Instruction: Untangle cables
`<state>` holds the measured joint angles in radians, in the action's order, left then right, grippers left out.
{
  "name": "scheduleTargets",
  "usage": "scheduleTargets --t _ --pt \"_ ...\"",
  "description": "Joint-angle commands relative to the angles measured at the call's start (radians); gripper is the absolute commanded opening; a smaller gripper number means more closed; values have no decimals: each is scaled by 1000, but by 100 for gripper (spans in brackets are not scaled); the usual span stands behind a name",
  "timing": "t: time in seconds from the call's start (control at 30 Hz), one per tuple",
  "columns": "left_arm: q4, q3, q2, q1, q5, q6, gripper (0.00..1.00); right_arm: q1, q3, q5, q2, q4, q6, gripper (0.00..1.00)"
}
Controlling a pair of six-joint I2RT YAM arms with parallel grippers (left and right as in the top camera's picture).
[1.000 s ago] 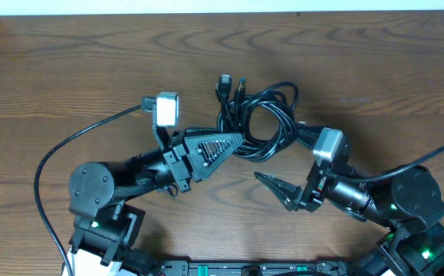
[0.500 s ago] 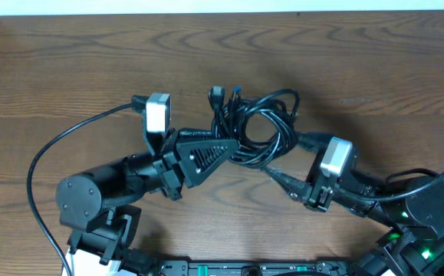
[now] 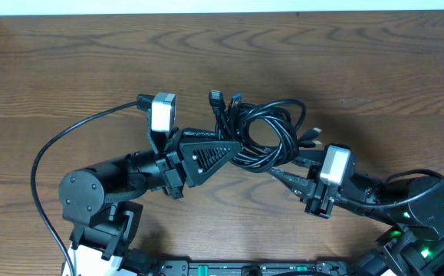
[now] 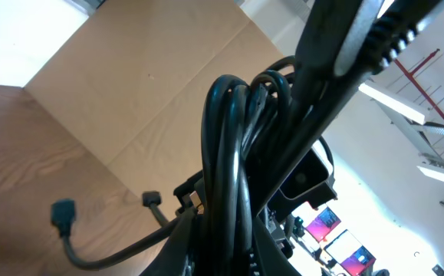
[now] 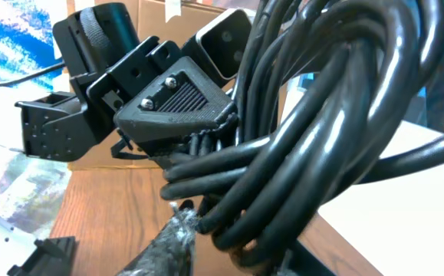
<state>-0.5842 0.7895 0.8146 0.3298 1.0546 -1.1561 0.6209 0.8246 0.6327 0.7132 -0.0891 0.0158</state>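
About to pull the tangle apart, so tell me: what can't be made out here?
Overhead: the right gripper ends under the cables; any grip is hidden.
Right wrist: strands fill the right of the frame; which one lies between the fingers is unclear.
Left wrist: the bundle held by the left gripper blocks the crossings.
Cable count: too tangled in every view.

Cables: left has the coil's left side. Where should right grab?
Probably the plugs poking out of the coil's right edge, approached from the right. They're two free ends clear of the stacked loops, whereas the right gripper sits at the thick lower bundle.
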Motion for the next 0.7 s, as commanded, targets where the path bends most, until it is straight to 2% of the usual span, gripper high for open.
scheduleTargets --t 0.0,0.2,0.33,0.67 --pt "-4 8 12 -3 16 -1 8 2 12 32 -8 -20 8 15" --pt "-3 8 15 -3 35 -1 7 2 12 -2 -8 -19 8 1" --pt "-4 8 15 -3 36 -1 7 2 12 -58 -8 -2 9 1" --pt "-4 8 14 -3 38 -1 7 2 12 -459 -8 179 64 1"
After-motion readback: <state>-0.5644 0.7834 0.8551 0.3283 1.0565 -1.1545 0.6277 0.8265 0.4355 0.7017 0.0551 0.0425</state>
